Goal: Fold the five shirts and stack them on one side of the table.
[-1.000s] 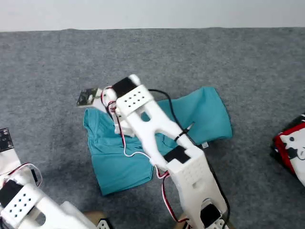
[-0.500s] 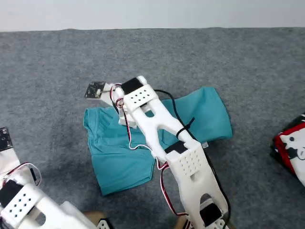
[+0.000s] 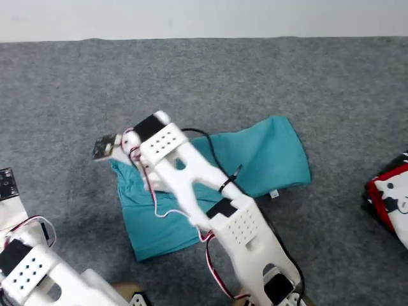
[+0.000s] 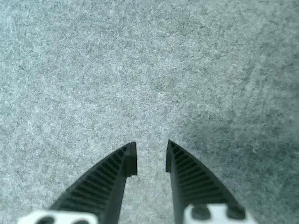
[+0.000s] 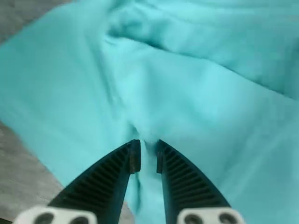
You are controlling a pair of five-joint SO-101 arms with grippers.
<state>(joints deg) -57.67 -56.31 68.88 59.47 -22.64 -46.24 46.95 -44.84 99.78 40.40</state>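
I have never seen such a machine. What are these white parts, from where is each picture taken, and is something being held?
These are two small robot arms at a table covered in grey felt. The high view looks down from above. In it the right arm stretches over a crumpled teal shirt, and the left arm sits at the picture's lower left corner. The other two pictures come from cameras on the wrists. The right gripper is closed on a fold of the teal shirt. The left gripper is slightly open above bare felt and holds nothing. At the right edge lies a red, white and black cloth, perhaps another shirt.
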